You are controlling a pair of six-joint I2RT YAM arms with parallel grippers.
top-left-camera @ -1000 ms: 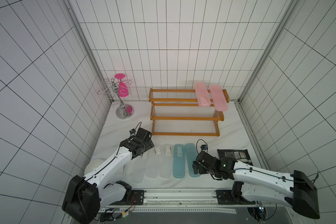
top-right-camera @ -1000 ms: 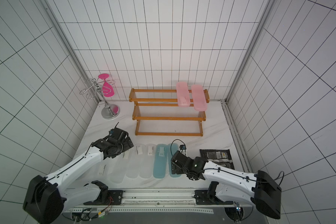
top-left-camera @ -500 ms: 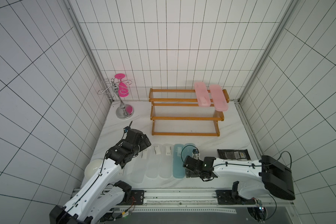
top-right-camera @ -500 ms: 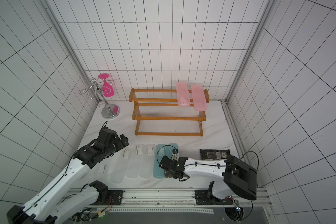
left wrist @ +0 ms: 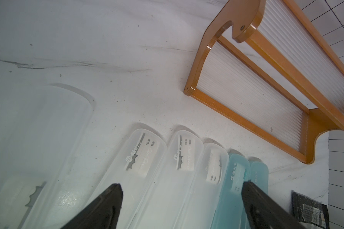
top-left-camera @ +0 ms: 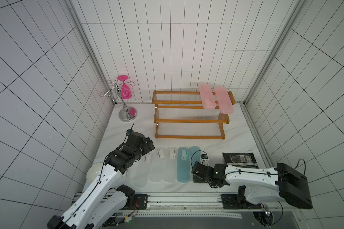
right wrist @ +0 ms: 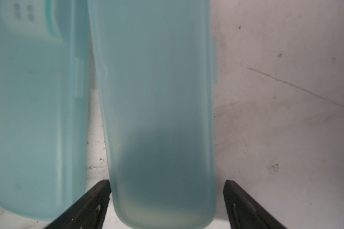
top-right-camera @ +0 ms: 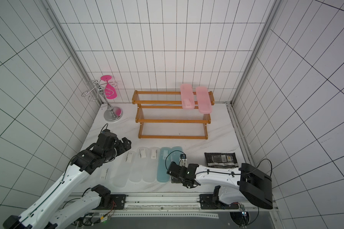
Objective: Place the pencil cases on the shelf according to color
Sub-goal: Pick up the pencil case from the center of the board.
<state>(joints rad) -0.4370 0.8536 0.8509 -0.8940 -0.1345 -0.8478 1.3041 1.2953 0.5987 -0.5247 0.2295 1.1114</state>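
Observation:
Two pink pencil cases lie across the top tier of the orange-brown shelf, at its right end. On the table in front lie several frosted clear cases and two teal ones side by side. One teal case carries a label. My right gripper is open and straddles the near end of the plain teal case. One finger touches the case's edge, the other stands a little off it. My left gripper hangs open above the clear cases, empty.
A black foil packet lies right of the teal cases. A chrome wire stand with pink glass stands at the back left corner. A white round object sits under the left arm. Tiled walls enclose the table on three sides.
My right gripper has shifted toward the table's front edge, onto the near end of the plain teal case. The left gripper has stayed above the clear cases but risen higher.

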